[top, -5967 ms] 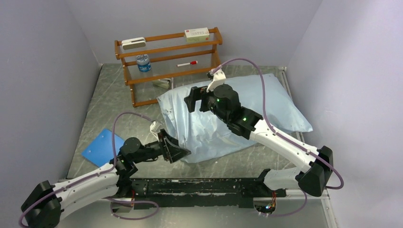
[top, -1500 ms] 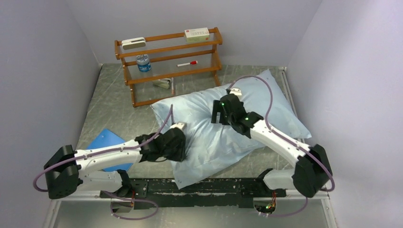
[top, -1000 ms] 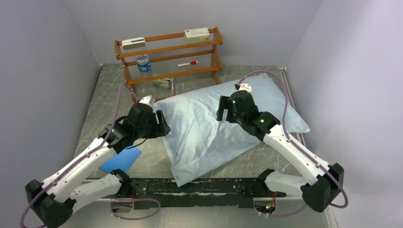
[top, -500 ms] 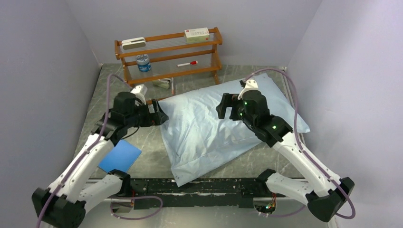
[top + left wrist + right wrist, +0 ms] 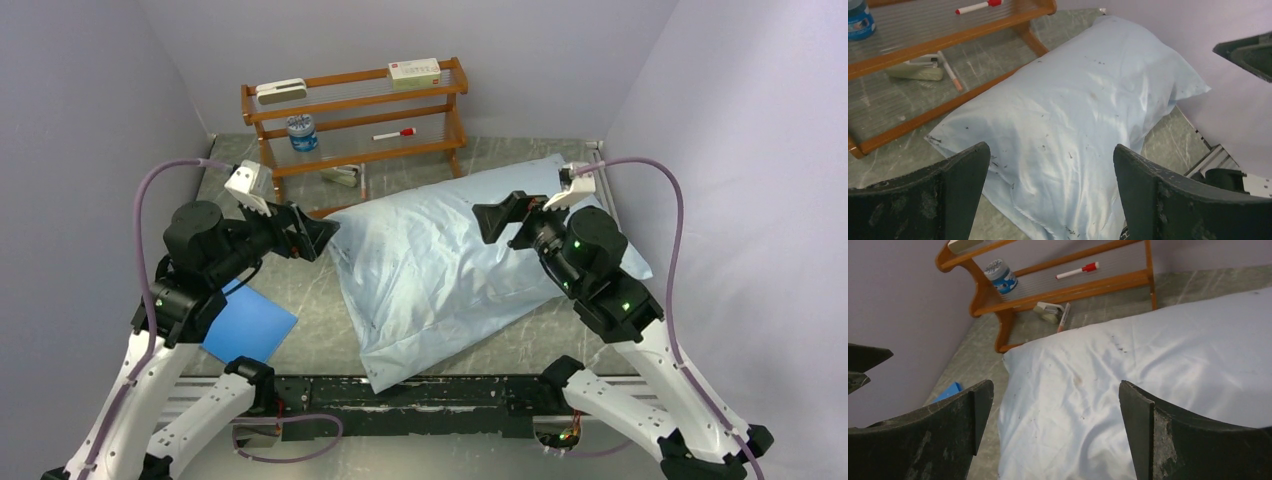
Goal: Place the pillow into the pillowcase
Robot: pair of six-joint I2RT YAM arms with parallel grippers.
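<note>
The light-blue pillowcase (image 5: 450, 265) lies plump and filled across the middle of the table, its flat open end toward the near edge. It also shows in the left wrist view (image 5: 1073, 110) and the right wrist view (image 5: 1158, 365). The pillow is hidden; no white cushion shows outside the case. My left gripper (image 5: 318, 232) is open and empty, raised off the case's left far corner (image 5: 1050, 149). My right gripper (image 5: 497, 222) is open and empty, raised above the case's right half (image 5: 1055, 385). Neither touches the fabric.
A wooden rack (image 5: 355, 120) stands at the back left, holding a white box (image 5: 413, 71), a blue jar (image 5: 301, 132) and a red-capped marker (image 5: 393, 133). A stapler (image 5: 343, 176) lies under it. A flat bright-blue rectangle (image 5: 250, 325) lies front left. Walls close in on both sides.
Both arms have lifted up and back off the pillowcase. The left gripper went from the case's near left edge to its far left corner, then rose. The case now lies let go.
</note>
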